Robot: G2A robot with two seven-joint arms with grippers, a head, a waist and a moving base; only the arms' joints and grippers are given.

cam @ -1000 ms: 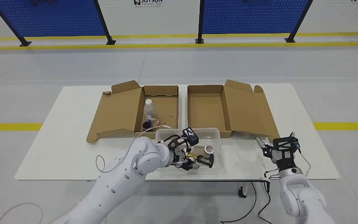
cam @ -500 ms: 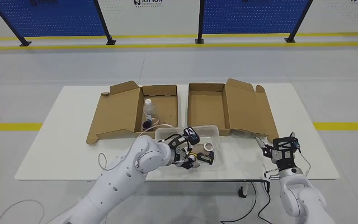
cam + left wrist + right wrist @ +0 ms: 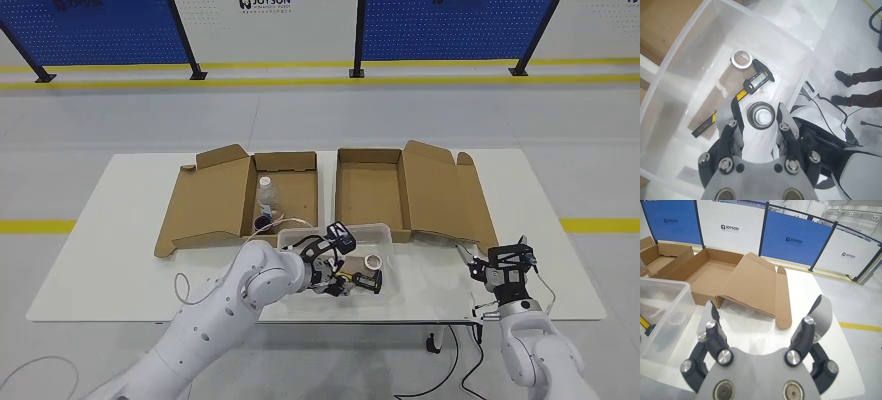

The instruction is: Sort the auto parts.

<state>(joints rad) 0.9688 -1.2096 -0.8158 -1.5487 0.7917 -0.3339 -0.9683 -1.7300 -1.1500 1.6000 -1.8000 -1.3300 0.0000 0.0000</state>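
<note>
My left gripper (image 3: 759,110) is down inside the clear plastic bin (image 3: 761,24), open, with its fingers on either side of an upright steel sleeve (image 3: 761,118) and a thin gap on each side. Beyond the sleeve lie a digital caliper (image 3: 755,80) and a silver ring (image 3: 740,60), on a brown cardboard strip (image 3: 715,98). From above, the left gripper (image 3: 338,283) is in the bin (image 3: 335,233) near the caliper (image 3: 366,284) and the ring (image 3: 373,264). My right gripper (image 3: 764,309) is open and holds nothing above the table's right front (image 3: 497,262).
Two open cardboard boxes stand behind the bin: the left box (image 3: 295,165) holds a plastic bottle (image 3: 266,195), and the right box (image 3: 372,195) has its lid flap (image 3: 757,285) spread toward the right gripper. A small white plastic scrap (image 3: 722,89) lies in the bin.
The left wrist has shifted slightly toward the bin's far side, settling over the steel sleeve. The right arm has not moved.
</note>
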